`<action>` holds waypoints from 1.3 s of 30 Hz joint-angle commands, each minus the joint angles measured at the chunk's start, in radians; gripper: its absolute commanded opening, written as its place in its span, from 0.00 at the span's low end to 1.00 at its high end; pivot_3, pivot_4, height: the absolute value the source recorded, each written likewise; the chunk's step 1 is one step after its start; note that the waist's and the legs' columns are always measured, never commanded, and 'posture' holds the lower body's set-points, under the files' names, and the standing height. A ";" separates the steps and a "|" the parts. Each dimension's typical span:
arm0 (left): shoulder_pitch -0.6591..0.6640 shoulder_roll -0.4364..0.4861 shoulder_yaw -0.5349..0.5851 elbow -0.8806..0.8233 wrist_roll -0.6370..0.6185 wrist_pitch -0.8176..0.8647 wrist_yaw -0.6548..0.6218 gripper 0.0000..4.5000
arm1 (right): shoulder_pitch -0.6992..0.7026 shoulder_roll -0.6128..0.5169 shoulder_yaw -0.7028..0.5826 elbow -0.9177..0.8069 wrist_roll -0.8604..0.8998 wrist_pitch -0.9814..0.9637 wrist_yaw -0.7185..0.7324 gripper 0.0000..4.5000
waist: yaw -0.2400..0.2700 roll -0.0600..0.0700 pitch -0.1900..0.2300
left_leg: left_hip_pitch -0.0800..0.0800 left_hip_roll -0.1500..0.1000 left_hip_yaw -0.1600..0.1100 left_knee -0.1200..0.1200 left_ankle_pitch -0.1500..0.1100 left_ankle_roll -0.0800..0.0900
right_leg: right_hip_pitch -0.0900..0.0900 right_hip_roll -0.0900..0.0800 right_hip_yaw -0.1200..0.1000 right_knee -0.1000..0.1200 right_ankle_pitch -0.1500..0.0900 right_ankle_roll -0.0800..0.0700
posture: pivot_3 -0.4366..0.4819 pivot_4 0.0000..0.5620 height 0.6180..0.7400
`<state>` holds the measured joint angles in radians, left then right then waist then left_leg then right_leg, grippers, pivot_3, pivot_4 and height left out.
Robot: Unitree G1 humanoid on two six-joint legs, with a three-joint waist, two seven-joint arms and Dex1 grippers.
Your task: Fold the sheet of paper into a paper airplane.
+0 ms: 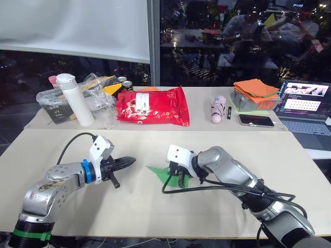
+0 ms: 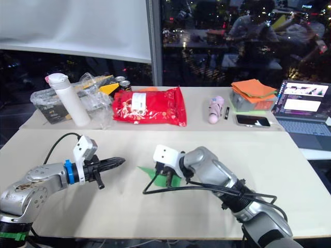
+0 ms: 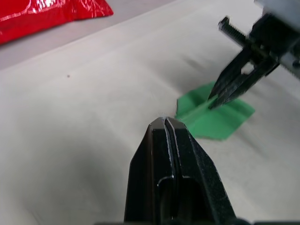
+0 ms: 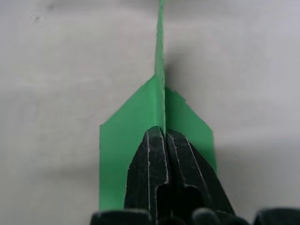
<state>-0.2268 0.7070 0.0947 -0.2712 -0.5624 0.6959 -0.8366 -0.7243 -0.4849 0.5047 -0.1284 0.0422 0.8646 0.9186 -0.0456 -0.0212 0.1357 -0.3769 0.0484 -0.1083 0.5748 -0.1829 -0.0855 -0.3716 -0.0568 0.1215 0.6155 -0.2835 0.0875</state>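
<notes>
The sheet of paper is a creased bright green wedge, the paper airplane (image 1: 159, 172), lying on the pale table (image 1: 155, 212) near its middle, pointed nose toward my left. Its wings (image 4: 123, 136) lie flat and a thin centre ridge stands up between them. My right gripper (image 1: 178, 180) comes down on it from above, shut on that ridge (image 3: 206, 107) at the wide tail end. My left gripper (image 1: 132, 160) is shut and holds nothing. It hovers just above the table a short way to the left of the nose, pointing at it (image 3: 165, 122).
At the back of the table lie a red snack bag (image 1: 152, 106), a white bottle (image 1: 75, 98) by a clear plastic bag, a pink object (image 1: 218, 108), a phone (image 1: 256, 120), an orange paper stack (image 1: 255, 88) and a laptop (image 1: 305, 106) at the right.
</notes>
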 commanded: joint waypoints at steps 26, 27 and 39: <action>-0.026 -0.050 -0.049 0.062 0.063 -0.112 -0.022 0.00 | -0.433 -0.223 -0.580 1.444 -0.041 -0.520 -0.466 0.01 | -0.051 0.006 0.002 | 0.000 -0.001 0.001 -0.001 0.001 0.003 | 0.003 0.000 0.001 -0.002 0.003 -0.003 | 0.48 0.27 0.93; -0.027 -0.050 -0.050 0.063 0.063 -0.112 -0.023 0.00 | -0.434 -0.225 -0.583 1.443 -0.046 -0.520 -0.463 0.01 | -0.052 0.006 0.002 | 0.000 -0.001 0.001 -0.001 0.001 0.003 | 0.003 0.000 0.002 -0.002 0.003 -0.002 | 0.48 0.27 0.93; -0.068 -0.068 -0.032 0.101 0.053 -0.111 -0.019 0.00 | -0.547 -0.279 -0.494 1.322 -0.140 -0.590 -0.320 0.95 | -0.052 0.013 0.005 | 0.000 -0.003 0.001 0.000 0.001 0.003 | 0.003 -0.001 0.002 -0.002 0.003 -0.002 | 0.48 0.27 0.93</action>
<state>-0.2697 0.6410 0.0400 -0.1576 -0.4959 0.5890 -0.8592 -1.1991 -0.7302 -0.0003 1.2932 -0.0910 0.3244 0.5417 -0.0973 -0.0084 0.1411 -0.3775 0.0456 -0.1076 0.5750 -0.1820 -0.0827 -0.3689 -0.0579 0.1239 0.6132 -0.2803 0.0868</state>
